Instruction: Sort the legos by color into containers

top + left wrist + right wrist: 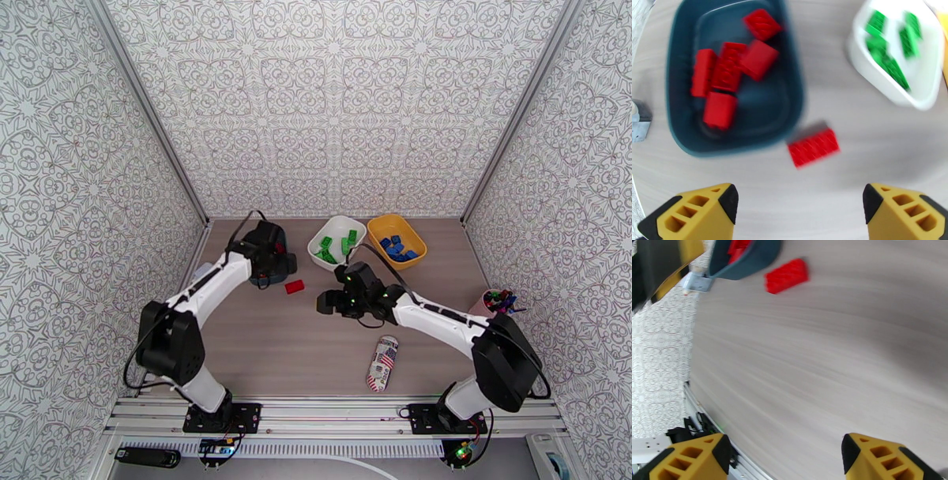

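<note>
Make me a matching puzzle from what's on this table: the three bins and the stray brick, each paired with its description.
Column one:
1. teal bin
2. white bin
3. yellow bin
4. loose red brick

Column two:
A. holds blue bricks
B. lies on the bare table
C. holds red bricks
D. holds green bricks

Pairs: 1-C, 2-D, 3-A, 4-B
</note>
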Robot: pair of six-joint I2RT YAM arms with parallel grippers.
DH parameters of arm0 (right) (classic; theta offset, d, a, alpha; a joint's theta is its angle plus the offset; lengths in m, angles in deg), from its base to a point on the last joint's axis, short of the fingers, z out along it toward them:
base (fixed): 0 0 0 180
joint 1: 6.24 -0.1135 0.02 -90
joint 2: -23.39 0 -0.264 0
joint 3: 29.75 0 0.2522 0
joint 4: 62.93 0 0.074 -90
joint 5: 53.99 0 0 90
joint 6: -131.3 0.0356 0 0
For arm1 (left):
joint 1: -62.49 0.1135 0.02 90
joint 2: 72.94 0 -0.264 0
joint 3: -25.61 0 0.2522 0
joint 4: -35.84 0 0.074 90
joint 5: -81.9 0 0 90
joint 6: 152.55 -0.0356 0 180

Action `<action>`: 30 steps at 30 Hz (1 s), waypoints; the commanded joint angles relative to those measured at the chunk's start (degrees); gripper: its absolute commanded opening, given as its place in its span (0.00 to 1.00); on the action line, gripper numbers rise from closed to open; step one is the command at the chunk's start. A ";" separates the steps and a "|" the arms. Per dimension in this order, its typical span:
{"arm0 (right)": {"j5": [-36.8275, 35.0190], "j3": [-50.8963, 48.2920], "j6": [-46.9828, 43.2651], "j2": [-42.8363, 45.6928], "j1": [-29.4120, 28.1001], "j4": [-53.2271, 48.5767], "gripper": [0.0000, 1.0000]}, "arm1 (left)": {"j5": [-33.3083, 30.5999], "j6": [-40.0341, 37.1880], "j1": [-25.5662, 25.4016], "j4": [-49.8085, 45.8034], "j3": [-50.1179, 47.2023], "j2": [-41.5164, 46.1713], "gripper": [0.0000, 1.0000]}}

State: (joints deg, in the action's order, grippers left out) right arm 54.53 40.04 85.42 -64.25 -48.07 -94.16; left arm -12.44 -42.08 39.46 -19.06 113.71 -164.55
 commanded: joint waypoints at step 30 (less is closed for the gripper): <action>-7.09 -13.24 -0.43 19.58 1.92 -10.15 0.81 | -10.99 -22.11 -6.21 -5.93 20.61 -33.07 0.84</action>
State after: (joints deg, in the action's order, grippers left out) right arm 48.44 27.37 85.25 -44.86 -46.67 -103.04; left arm -20.48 -62.82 32.32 -22.38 132.29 -196.12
